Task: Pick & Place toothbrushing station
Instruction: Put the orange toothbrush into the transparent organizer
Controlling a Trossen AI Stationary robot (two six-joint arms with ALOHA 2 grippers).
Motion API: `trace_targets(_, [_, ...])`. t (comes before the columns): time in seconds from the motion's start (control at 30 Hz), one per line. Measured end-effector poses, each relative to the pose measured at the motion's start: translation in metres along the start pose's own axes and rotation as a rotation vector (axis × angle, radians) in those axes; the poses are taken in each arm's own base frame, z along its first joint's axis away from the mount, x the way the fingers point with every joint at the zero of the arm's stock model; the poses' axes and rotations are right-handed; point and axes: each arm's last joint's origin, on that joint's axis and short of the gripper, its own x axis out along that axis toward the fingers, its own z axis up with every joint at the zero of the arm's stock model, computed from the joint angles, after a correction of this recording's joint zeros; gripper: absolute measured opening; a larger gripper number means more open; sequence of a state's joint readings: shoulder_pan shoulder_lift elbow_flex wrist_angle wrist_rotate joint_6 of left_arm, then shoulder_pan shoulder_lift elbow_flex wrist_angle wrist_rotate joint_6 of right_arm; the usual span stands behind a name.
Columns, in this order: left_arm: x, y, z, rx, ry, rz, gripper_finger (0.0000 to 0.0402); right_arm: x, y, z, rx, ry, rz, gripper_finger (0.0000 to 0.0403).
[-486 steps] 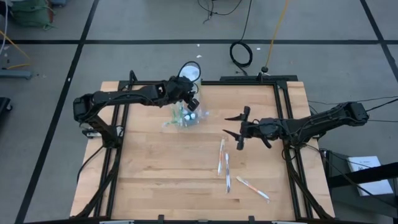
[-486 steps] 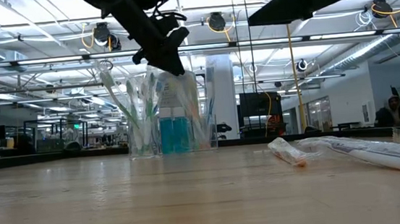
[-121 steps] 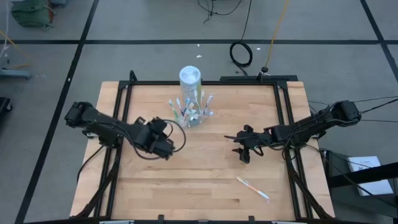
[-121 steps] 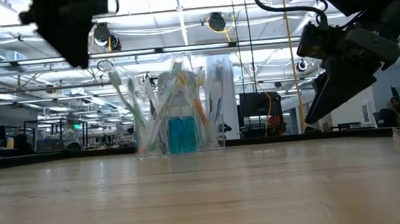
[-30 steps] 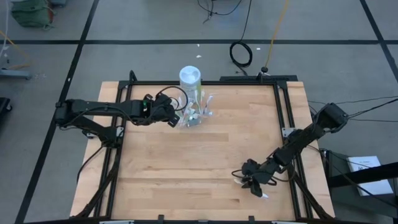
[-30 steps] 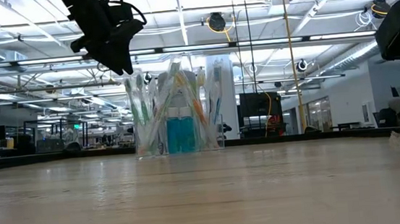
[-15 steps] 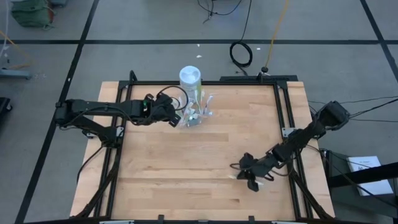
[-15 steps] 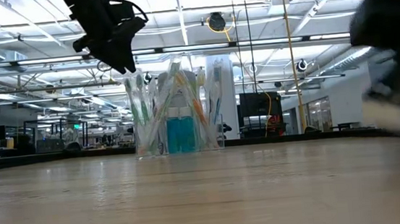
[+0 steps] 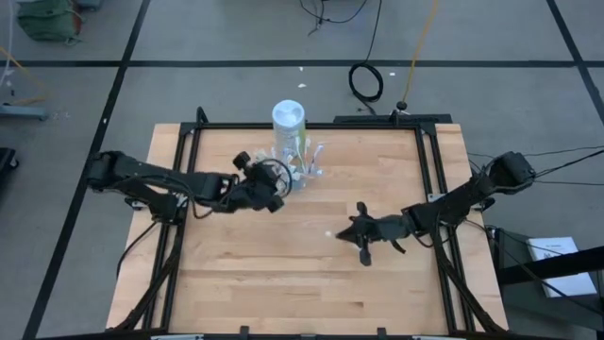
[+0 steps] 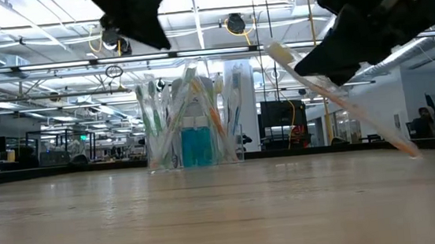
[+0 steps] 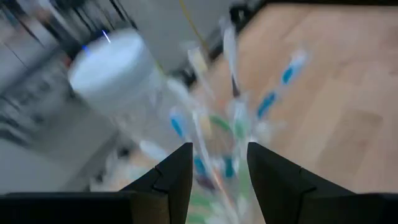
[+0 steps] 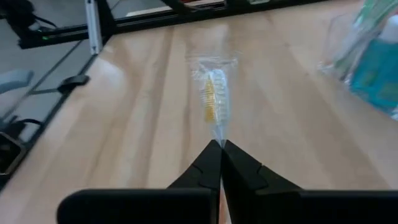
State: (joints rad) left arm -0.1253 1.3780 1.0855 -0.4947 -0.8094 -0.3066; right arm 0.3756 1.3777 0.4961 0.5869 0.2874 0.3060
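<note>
Your toothbrushing station point(image 9: 300, 173) stands at the far edge of the desk point(image 9: 283, 274), directly in front of the white canister point(image 9: 290, 117), and it already bristles with several wrapped brushes. Your right hand point(image 9: 351, 231) is near mid-desk, clamped on one wrapped toothbrush point(image 10: 334, 96); the low view shows that brush tilted and clear of the wood, head toward the station. Your left hand point(image 9: 276, 194) hovers just beside the station with its fingers point(image 11: 177, 177) apart, holding nothing. No loose brush is visible on the desk. Judged from this, the work is nearly complete: the carried brush remains to be brought across and dropped into the holder, possibly the last one.
</note>
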Motion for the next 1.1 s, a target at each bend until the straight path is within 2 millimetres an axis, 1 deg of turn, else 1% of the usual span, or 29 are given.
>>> trace_targets(0.1, [0.008,-0.019,0.007,0.090,-0.098,0.019,0.0159,0.002,-0.006,0.003,-0.020,-0.013,-0.021,0.0000])
trace_targets(0.2, [0.028,-0.036,0.013,0.159,-0.170,-0.024,0.0159,0.003,-0.010,0.004,-0.014,-0.021,-0.037,0.0000])
trace_targets(0.23, [0.037,-0.039,0.014,0.192,-0.185,-0.015,0.0159,0.003,-0.011,0.005,-0.013,-0.024,-0.038,0.0000])
trace_targets(0.33, [0.059,-0.039,0.014,0.281,-0.190,0.106,0.0159,0.003,-0.011,0.006,-0.014,-0.031,-0.034,0.0000])
trace_targets(0.4, [0.069,-0.033,0.012,0.317,-0.161,0.191,0.0159,0.003,-0.011,0.005,-0.016,-0.027,-0.036,0.0000])
trace_targets(0.5, [0.078,-0.025,0.006,0.316,-0.097,0.219,0.0159,0.003,-0.011,0.005,-0.029,-0.019,-0.038,0.0000])
trace_targets(0.63, [0.079,-0.021,-0.004,0.303,-0.015,0.226,0.0159,0.003,-0.011,0.004,-0.049,-0.012,-0.040,0.0000])
trace_targets(0.87, [0.078,-0.015,-0.017,0.317,0.073,0.318,0.0159,0.003,-0.011,0.003,-0.051,-0.006,-0.041,0.0000])
trace_targets(0.97, [0.074,-0.010,-0.019,0.293,0.084,0.370,0.0159,0.003,-0.011,0.003,-0.051,-0.006,-0.042,0.0000])
trace_targets(1.1, [0.066,0.000,-0.023,0.213,0.122,0.372,0.0159,0.003,-0.011,0.003,-0.052,-0.003,-0.042,0.0000])
